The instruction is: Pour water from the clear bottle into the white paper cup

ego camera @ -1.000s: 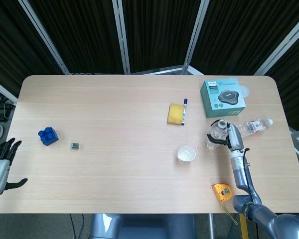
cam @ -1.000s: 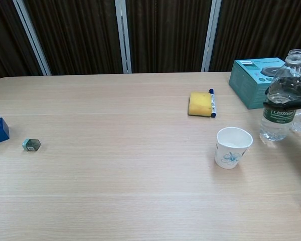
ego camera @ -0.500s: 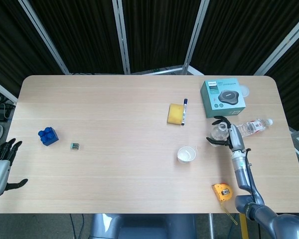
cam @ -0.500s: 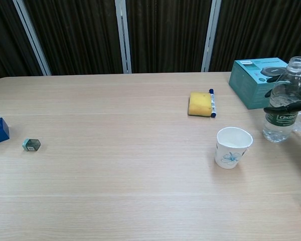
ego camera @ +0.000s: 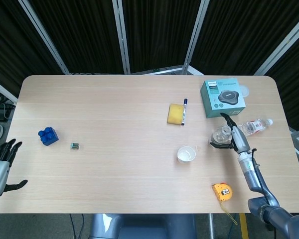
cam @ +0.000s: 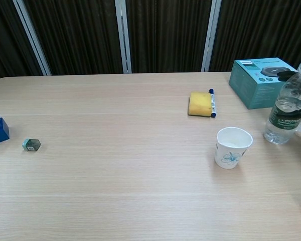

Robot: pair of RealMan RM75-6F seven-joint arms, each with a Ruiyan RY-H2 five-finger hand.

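Rightward since the earlier frame, the right hand (ego camera: pixel 234 137) lets go of the bottle (cam: pixel 286 113), upright, neck up, right of the cup (cam: pixel 233 147); left hand (ego camera: pixel 0 162) spread, holding nothing.

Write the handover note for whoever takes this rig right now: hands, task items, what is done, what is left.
Right hand: open around the clear bottle, which is upright, uncapped, to the right of the cup.
Left hand: open, holding nothing, at the table's left edge.
White paper cup: upright near the table's middle-right; no water visible inside.
A second bottle lies on its side behind the right hand; leave it.
Done: bottle released.
Left: draw the right hand back from the bottle.
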